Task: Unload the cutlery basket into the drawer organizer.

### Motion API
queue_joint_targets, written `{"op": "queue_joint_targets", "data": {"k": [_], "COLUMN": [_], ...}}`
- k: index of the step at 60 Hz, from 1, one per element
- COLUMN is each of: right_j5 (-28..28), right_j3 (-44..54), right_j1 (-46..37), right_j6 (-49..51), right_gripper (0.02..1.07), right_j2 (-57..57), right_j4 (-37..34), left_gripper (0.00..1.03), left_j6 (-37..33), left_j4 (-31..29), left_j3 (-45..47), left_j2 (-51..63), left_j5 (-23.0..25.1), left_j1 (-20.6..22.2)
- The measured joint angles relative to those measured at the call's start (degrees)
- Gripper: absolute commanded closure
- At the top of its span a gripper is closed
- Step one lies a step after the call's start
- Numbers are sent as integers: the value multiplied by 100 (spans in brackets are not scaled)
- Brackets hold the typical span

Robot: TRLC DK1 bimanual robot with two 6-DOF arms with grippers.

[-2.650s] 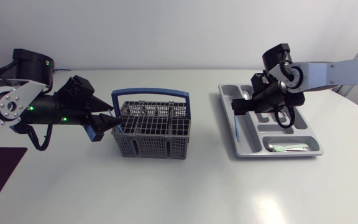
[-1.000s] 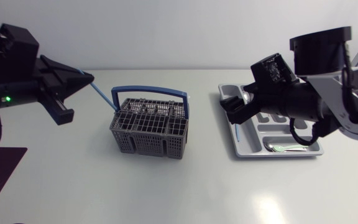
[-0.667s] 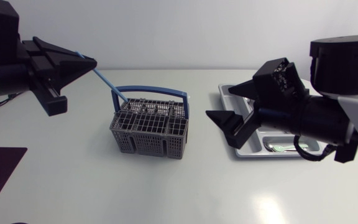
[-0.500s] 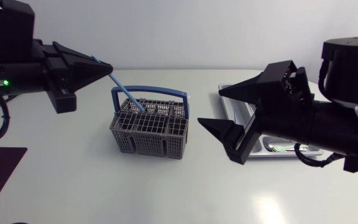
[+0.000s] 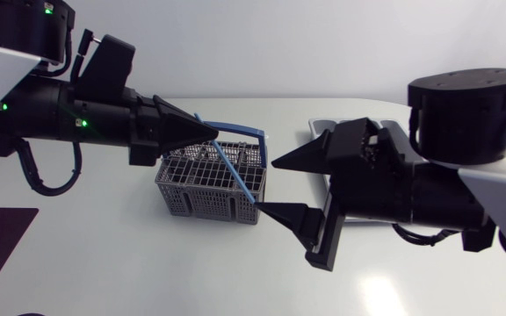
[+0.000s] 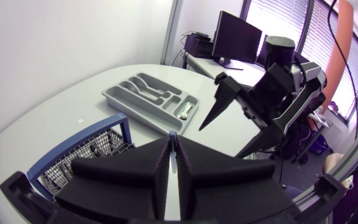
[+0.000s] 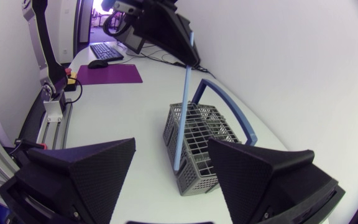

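While the left end effector (image 5: 207,133) clamps it, the blue utensil (image 5: 235,173) juts ahead.

The head camera looks down from above on the white worktop (image 5: 104,263), with both arms close beneath it. The left wrist camera faces along its black wedge-fingered left tool (image 6: 174,142) toward the grey plastic drawer organizer (image 6: 148,93). The right wrist camera looks over the right tool (image 7: 170,146), facing back the opposite way. All three views share the grey mesh cutlery basket with blue handle (image 5: 209,189) and, apparently, the thin blue stick (image 5: 230,167).
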State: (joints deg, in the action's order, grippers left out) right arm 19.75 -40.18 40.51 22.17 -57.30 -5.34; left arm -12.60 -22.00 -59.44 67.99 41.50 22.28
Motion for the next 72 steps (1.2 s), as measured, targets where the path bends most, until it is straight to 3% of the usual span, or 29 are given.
{"op": "queue_joint_targets", "data": {"k": [9, 32, 44, 53, 64, 72], "right_j5": [105, 129, 131, 131, 140, 195], "right_j3": [0, -68, -151, -151, -162, -223], "right_j1": [0, -133, -164, -164, -184, -238], "right_j6": [22, 22, 22, 22, 22, 20], "right_gripper": [25, 65, 70, 87, 101, 101], "right_j2": [-219, -387, -544, -610, -621, -715], "right_j4": [0, 92, 155, 175, 177, 173], "left_gripper": [97, 97, 97, 97, 97, 97], "left_j6": [66, 129, 216, 216, 219, 219], "left_j4": [2, 0, -2, -2, -2, -2], "left_j3": [-197, -297, -297, -297, -297, -297], "left_j2": [4, 184, 184, 184, 184, 184], "left_j5": [31, 48, 50, 48, 48, 42], "left_j1": [223, 446, 553, 570, 570, 570]}}
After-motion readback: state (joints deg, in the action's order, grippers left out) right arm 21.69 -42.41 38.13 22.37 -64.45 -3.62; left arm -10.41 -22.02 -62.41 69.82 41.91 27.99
